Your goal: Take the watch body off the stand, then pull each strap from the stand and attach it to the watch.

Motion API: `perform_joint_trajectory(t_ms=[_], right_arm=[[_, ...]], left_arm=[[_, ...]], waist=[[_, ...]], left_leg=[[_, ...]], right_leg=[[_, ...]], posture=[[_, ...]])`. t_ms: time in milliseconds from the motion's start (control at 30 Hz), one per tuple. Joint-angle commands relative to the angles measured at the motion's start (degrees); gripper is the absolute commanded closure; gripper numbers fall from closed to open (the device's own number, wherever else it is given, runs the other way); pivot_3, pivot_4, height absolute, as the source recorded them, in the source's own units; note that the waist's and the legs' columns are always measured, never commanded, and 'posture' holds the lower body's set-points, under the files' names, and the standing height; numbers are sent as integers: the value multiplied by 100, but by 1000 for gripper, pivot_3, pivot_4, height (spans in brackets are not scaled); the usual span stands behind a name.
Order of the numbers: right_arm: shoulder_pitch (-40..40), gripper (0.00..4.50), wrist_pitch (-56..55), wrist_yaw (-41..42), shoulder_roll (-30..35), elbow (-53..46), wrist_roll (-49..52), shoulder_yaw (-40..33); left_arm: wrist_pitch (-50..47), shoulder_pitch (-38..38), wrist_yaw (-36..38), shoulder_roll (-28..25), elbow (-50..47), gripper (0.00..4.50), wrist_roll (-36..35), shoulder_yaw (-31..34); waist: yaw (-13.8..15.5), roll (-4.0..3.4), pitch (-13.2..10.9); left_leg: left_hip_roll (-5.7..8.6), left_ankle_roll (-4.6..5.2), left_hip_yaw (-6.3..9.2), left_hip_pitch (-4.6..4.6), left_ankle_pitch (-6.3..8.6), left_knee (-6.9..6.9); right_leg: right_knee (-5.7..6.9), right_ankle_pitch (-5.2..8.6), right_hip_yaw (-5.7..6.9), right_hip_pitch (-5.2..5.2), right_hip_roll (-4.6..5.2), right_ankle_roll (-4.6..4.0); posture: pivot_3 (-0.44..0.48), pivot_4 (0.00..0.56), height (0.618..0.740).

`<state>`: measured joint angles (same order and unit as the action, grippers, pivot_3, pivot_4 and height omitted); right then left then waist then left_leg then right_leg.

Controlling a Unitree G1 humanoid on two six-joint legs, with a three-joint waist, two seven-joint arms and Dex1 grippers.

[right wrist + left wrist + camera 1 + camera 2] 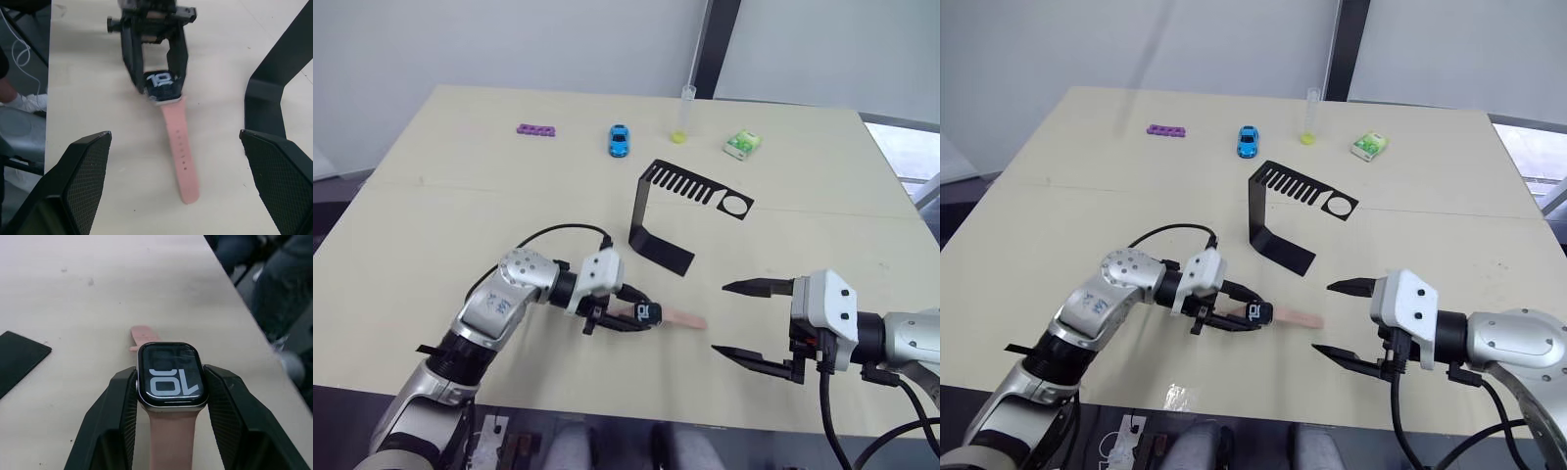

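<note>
My left gripper (631,318) has its fingers clenched on the watch body (169,377), straps (180,155) attached; my right gripper (744,320), at 3 o'clock, fingers spread.

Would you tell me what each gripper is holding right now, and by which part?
The left gripper clamps the watch body by its two side edges, straps attached. The right gripper is open, holding nothing.
</note>
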<state>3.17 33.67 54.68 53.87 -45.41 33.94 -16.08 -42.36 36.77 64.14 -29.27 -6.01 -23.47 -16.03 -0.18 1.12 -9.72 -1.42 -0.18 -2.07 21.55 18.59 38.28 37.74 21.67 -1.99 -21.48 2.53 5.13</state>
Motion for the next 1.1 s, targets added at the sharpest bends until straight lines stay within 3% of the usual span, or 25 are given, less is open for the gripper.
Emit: perform_joint_trajectory(t_ms=[33, 133, 333, 433, 800, 900, 1000, 1100], right_arm=[[-138, 37, -29, -195, 111, -310, -99, 105], [-355, 37, 199, -485, 159, -356, -284, 365], [-888, 37, 914, -1213, 38, -421, -315, 818], [-1025, 37, 1108, -1427, 55, -420, -491, 1133], [-1764, 37, 1876, -1928, -230, -141, -713, 1997], [-1949, 859, 1906, -1967, -332, -40, -777, 2144], [-2086, 2279, 1933, -1971, -405, 10, -840, 2268], [-2160, 2279, 1933, -1969, -454, 50, -914, 2351]], left_arm=[[-2271, 416, -340, 187, -40, 2917, -1045, 530], [-3664, 674, -592, 507, 185, 2917, -1662, 1007], [-4833, 1106, -1516, 1244, 1051, 2917, -1700, 1809], [-4998, 1200, -1738, 1428, 1276, 2917, -1736, 2058], [-5014, 1120, -1986, 1573, 1176, 2917, -1990, 2066], [-5013, 1110, -2002, 1565, 1154, 2917, -2033, 2067], [-5008, 1113, -2038, 1572, 1172, 2917, -2066, 2087], [-4989, 1104, -2069, 1566, 1160, 2917, -2100, 2080]], waist=[[0, -1, 0], [-28, 0, 0], [-7, 0, 0], [-4, 0, 0], [-7, 0, 0], [-9, -1, 0], [-7, -1, 1], [-6, 0, 0]], left_leg=[[1, 0, 1, 0, 0, 0], [1, -1, 0, 0, 0, -2], [1, -8, 1, -1, -4, 6], [2, -8, 1, 0, -4, 5], [2, -14, 0, 0, -7, 1], [3, -14, -1, 0, -7, 1], [3, -15, 0, 0, -8, 0], [3, -15, 0, 0, -8, -1]], right_leg=[[0, 0, 0, 0, 0, 0], [0, 0, -1, -2, -2, 0], [5, 0, -1, -5, -2, 0], [4, 0, -1, -7, -1, 0], [4, 0, -1, -12, 1, 0], [4, 0, -2, -12, 1, 0], [4, 0, -1, -12, 1, 0], [3, 0, -1, -13, 2, 0]], posture=[[0, 150, 740], [0, 150, 740], [0, 150, 740], [0, 150, 740], [0, 150, 740], [0, 150, 740], [0, 150, 740], [0, 150, 740]])
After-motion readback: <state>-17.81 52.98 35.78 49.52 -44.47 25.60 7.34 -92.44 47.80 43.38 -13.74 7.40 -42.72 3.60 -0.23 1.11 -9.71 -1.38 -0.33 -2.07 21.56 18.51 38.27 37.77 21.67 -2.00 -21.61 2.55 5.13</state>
